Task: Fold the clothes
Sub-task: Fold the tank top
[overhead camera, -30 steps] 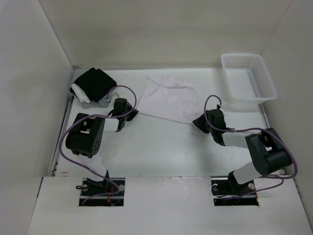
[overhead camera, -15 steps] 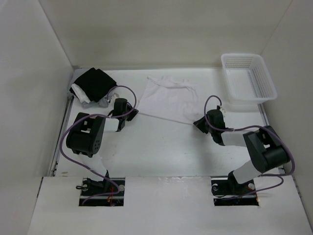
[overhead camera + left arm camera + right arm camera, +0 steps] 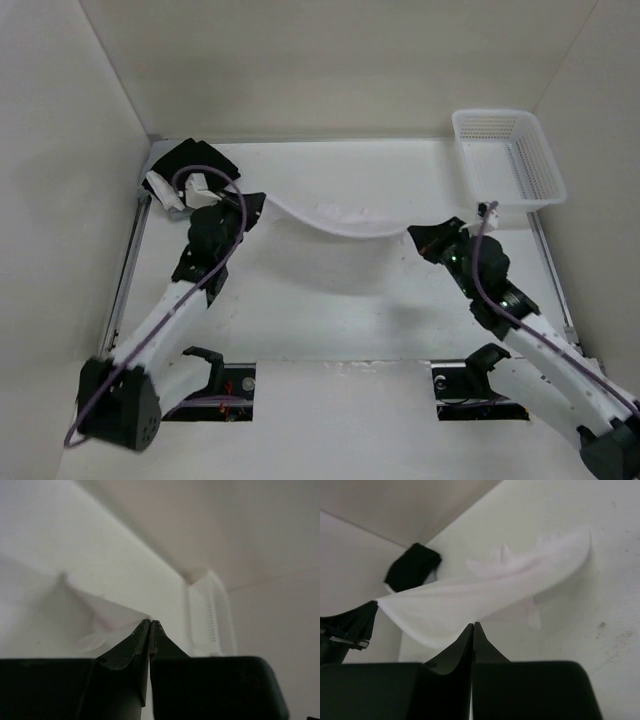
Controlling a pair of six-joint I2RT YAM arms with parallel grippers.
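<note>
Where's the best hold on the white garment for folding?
The two ends of its straight edge, approached from the near side. The white garment is thin and limp; it hangs sagging between the left pincer and right pincer, each shut on one end. End holds keep the edge taut; a mid-cloth pinch would likely bunch it.

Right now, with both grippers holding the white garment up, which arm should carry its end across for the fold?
Right, probably. The right gripper, shut on the white garment, has bare table around it; the left gripper hangs beside the black clothes pile.
</note>
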